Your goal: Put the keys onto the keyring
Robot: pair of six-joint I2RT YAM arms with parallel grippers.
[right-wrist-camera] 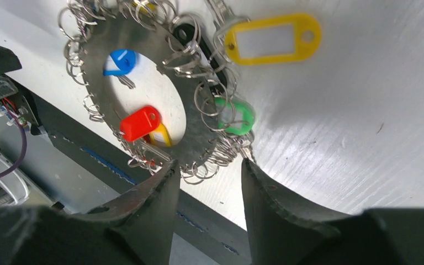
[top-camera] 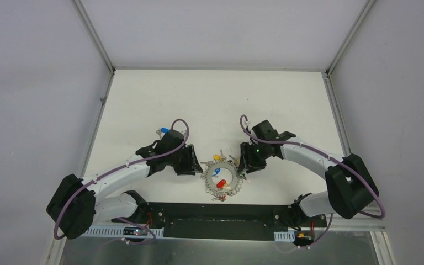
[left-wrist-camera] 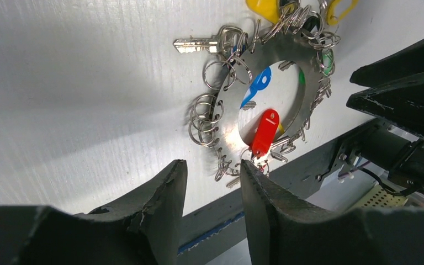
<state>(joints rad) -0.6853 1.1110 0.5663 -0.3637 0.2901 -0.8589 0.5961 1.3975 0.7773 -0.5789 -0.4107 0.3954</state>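
Keyring (left-wrist-camera: 226, 118) lies between left tool (left-wrist-camera: 212, 171) and right tool (right-wrist-camera: 207, 168), both low, half-open, empty.

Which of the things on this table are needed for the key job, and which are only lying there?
For the job: keyring; red-tagged key; blue-tagged key; yellow-tagged key; green-tagged key; bare silver key.
Only there: black base rail; purple cables.

A robotics lab test cell: a white table (top-camera: 215, 105) is boxed in by plain grey panels (top-camera: 33, 83) on aluminium struts (top-camera: 95, 36), with the left arm (top-camera: 116, 176) and right arm (top-camera: 309, 154) bolted to a black mounting plate (top-camera: 221, 221) at 6 o'clock.
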